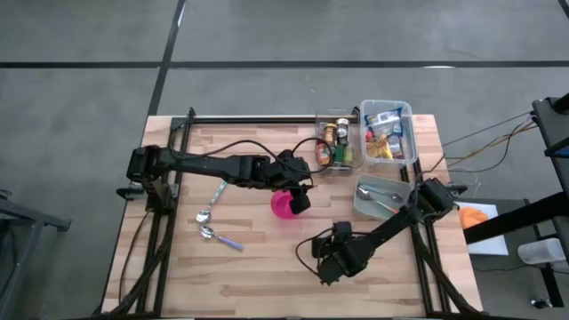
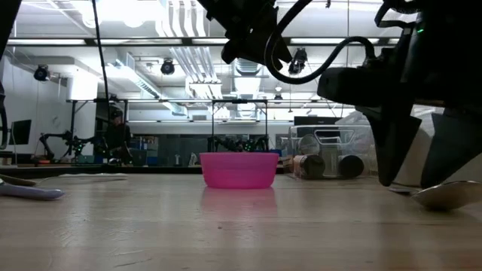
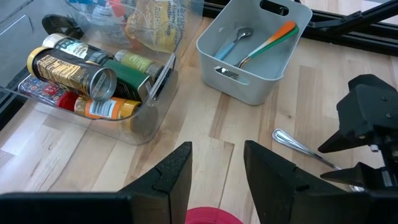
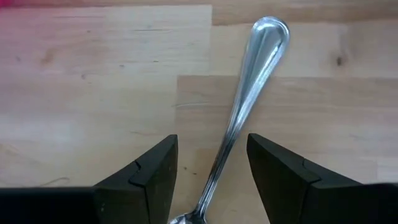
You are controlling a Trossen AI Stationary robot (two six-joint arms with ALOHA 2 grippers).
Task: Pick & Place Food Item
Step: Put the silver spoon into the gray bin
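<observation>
We note the left end effector (image 1: 298, 197) above the pink bowl (image 1: 284, 204) at mid-tabletop (image 1: 258, 267), its fingers (image 3: 174, 177) parted a little with nothing between them. The right end effector (image 1: 327, 263) sits low near the front edge, fingers (image 4: 152, 171) parted on either side of a steel spoon (image 4: 239, 118) lying flat on the wood, no contact visible. Food items sit in two clear bins (image 1: 338, 142) at the far side: cans (image 3: 74, 65) and packets. A grey tray (image 3: 252, 53) holds utensils. Two more spoons (image 1: 213, 222) lie on the left side.

Wooden table (image 1: 249, 276): pink bowl (image 1: 284, 204), spoons (image 1: 212, 224), three bins (image 1: 384, 198).
</observation>
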